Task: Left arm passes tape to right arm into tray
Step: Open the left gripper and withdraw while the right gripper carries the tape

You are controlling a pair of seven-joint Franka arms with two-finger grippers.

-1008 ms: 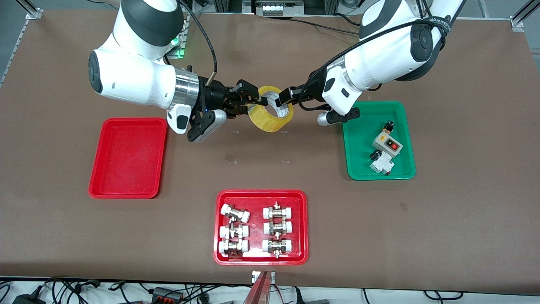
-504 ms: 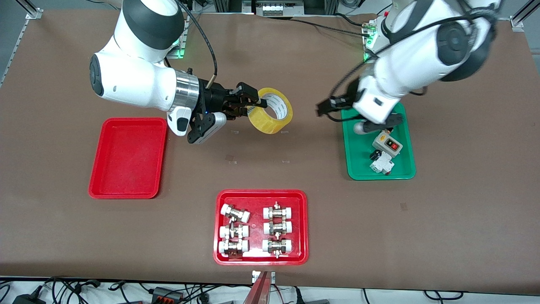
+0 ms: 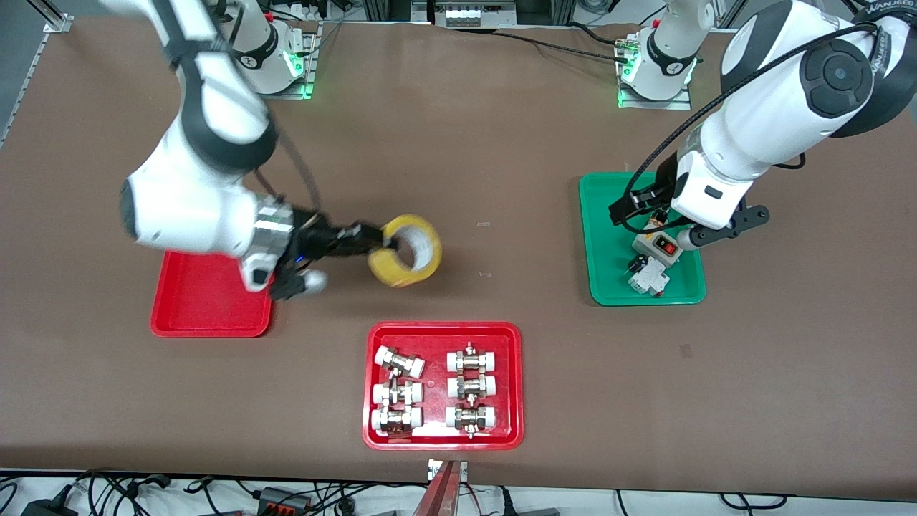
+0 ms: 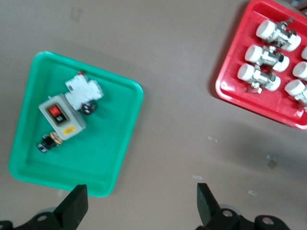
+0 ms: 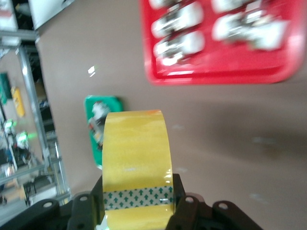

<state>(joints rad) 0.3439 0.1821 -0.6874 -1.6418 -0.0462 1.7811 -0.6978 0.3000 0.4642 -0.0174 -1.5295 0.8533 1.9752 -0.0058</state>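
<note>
While the right gripper [image 3: 380,244] stays clamped on the tape [image 3: 405,251], the roll hangs in the air over bare table between the plain red tray [image 3: 208,304] and the tray of fittings [image 3: 444,385]. The left gripper [image 3: 622,210], its 2 fingers [image 4: 74,205] spread apart and holding nothing, hovers over the green tray [image 3: 609,247].

Bare table [image 3: 501,236] between tape [image 3: 405,251] and green tray [image 3: 602,265]

Even overhead light is cast, soft shadows are thrown on the table [image 3: 501,129], and the right arm [image 3: 193,208] is blurred.
</note>
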